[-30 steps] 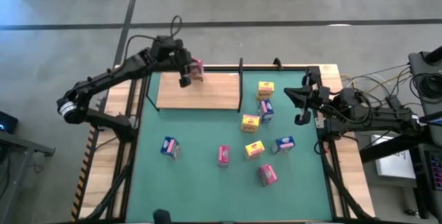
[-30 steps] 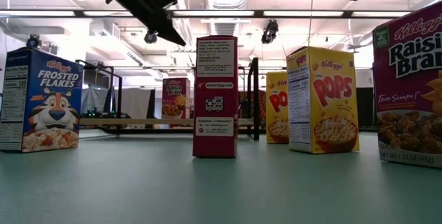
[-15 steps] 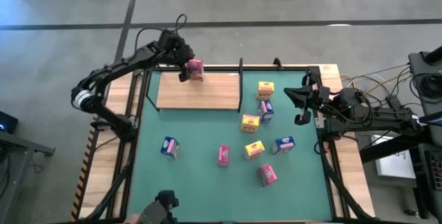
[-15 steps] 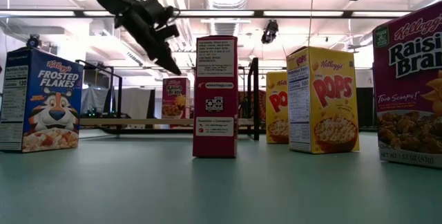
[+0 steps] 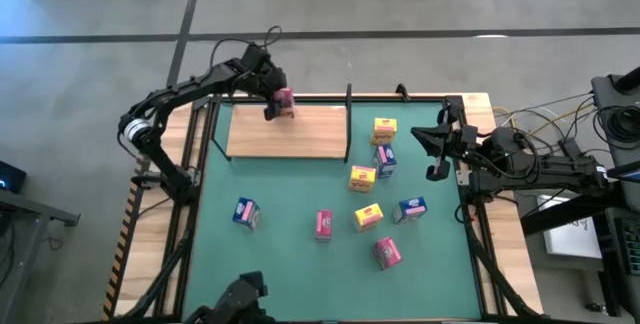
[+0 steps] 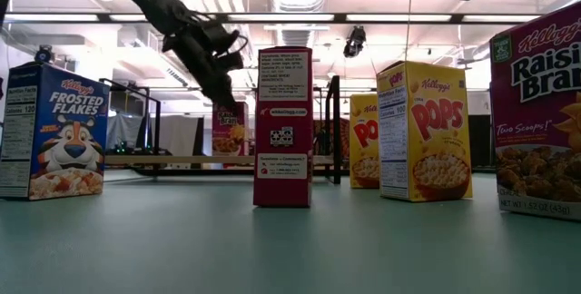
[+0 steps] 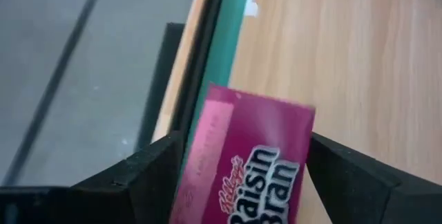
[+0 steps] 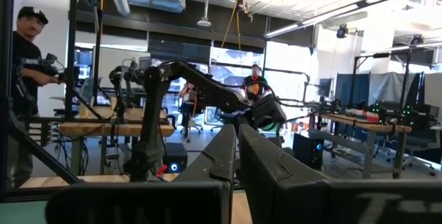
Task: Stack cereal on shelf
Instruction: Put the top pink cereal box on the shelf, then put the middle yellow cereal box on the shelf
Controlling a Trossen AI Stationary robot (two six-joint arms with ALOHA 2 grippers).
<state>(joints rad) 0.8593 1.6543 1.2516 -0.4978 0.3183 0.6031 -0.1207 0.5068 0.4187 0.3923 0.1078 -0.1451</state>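
I am holding left pincer (image 5: pixel 277 101) over shelf (image 5: pixel 300 139) far-left corner, fingers open around pink Raisin Bran box (image 7: pixel 245 165); box is resting on wood. I am judging task barely begun: one box released on shelf panel so far. Remaining boxes are waiting on green tabletop (image 5: pixel 290 254), yellow box (image 5: pixel 384 128) and blue box (image 5: pixel 245 212) among them. Right pincer (image 5: pixel 437 154) is idling above tabletop's right edge, fingers pressed together.

"Frosted Flakes" on blue box (image 6: pixel 56 132), "Pops" on yellow box (image 6: pixel 425 131), "Raisin Bran" on magenta box (image 6: pixel 537 112).
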